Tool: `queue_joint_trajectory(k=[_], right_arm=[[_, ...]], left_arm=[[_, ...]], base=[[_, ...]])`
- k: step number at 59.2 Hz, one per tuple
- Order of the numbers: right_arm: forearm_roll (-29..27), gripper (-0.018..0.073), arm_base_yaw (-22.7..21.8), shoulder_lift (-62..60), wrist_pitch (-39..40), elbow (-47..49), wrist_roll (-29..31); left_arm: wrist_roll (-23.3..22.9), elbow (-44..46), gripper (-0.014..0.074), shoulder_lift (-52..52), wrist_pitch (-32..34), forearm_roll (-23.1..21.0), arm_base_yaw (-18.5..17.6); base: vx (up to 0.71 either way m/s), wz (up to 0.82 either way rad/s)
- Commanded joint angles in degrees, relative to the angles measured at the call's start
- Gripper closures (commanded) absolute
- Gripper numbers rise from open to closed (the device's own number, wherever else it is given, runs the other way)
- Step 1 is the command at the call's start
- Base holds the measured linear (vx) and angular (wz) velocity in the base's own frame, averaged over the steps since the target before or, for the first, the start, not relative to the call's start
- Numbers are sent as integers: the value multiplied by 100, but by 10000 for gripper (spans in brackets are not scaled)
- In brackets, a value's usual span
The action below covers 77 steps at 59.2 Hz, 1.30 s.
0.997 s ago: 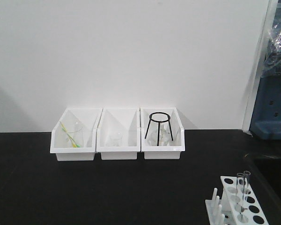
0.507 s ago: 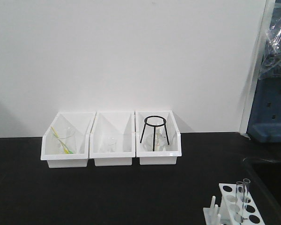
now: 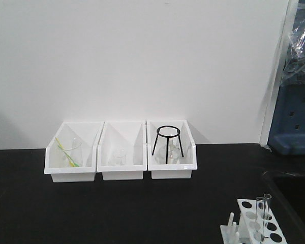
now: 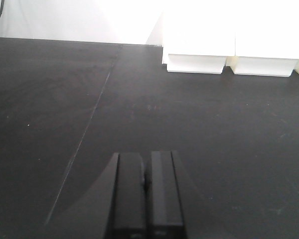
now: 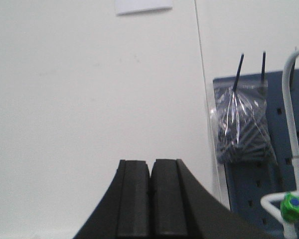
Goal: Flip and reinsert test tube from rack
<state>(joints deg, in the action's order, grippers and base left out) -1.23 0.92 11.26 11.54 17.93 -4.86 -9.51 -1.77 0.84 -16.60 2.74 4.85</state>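
Lab bench, front view: the small white rack (image 3: 250, 224) sits at the bottom-right corner of the black tabletop (image 3: 117, 213), partly cut off by the frame edge, short pegs (image 3: 233, 227) on its left side. Two clear test tubes stand upright in its holes, one nearer (image 3: 260, 217) and one just behind (image 3: 267, 206), close together; which holes exactly can't be told. Well apart, at the back vs. the white wall (image 3: 142, 56), three white open-front bins stand side by side: left bin (image 3: 71, 175) w/ a clear beaker and a yellow-green stick, middle bin (image 3: 122, 174) w/ a small clear beaker, right bin (image 3: 174, 172) w/ a black tripod ring stand (image 3: 168, 143) over glassware. A blue pegboard (image 3: 295, 117) and a clear plastic bag (image 3: 302, 46) fill the right edge. Neither arm shows in this view. Left wrist cam: the left gripper (image 4: 145, 159) has its black fingers pressed together, nothing btwn them, above bare tabletop, bin bases far ahead. Right wrist cam: the right gripper (image 5: 150, 164) is likewise closed and empty, facing the wall, w/ a bag of dark items (image 5: 241, 124) hung on the pegboard and white tubing w/ a green fitting (image 5: 293, 205) at right.
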Motion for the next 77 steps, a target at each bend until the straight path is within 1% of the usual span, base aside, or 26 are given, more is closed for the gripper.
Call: queue_joint_trajectory(k=[1,8,16,22,29,35,40,43,49,53,56,61,69,73,77], right_arm=[[-11,568,-37,1107,559,763,81],[-11,568,-37,2176,602,1243,47],[-6,566,-37,2843,631,1391,40],[85,553,-37,3057,583,1391,40],[382,505,-37,3093,351,1391,80],[785,412,-37,3093,272,1391,84],[1034,291,-37,3093,266,1391,84],[1055,191,-37,3093,266,1391,84],[1049,23,-37,3093,287,1391,84],[1049,-71,-37,3093,293,1386,84],[1013,-109,-37,3093,339,1386,51],[900,-132,-32,3093,332,1377,-76],[957,-119,-19,3385,413,945,-735],[1098,-105,-19,3664,798,512,-841],[1230,-83,-19,4048,1474,41,-841]], left_arm=[[-1,-5,603,69,502,-21,-28],[-1,-5,603,69,502,-21,-28],[-1,-5,603,69,502,-21,-28],[-1,-5,603,69,502,-21,-28],[-1,-5,603,69,502,-21,-28],[-1,-5,603,69,502,-21,-28],[-1,-5,603,69,502,-21,-28],[-1,-5,603,69,502,-21,-28],[-1,-5,603,69,502,-21,-28],[-1,-5,603,69,502,-21,-28],[-1,-5,603,69,502,-21,-28],[-1,-5,603,69,502,-21,-28],[-1,-5,603,69,502,-21,-28],[-1,-5,603,69,502,-21,-28],[-1,-5,603,69,502,-21,-28]], base=[[0,0],[0,0],[0,0],[0,0],[0,0],[0,0],[0,0],[0,0],[0,0],[0,0],[0,0],[0,0],[0,0],[0,0],[0,0]])
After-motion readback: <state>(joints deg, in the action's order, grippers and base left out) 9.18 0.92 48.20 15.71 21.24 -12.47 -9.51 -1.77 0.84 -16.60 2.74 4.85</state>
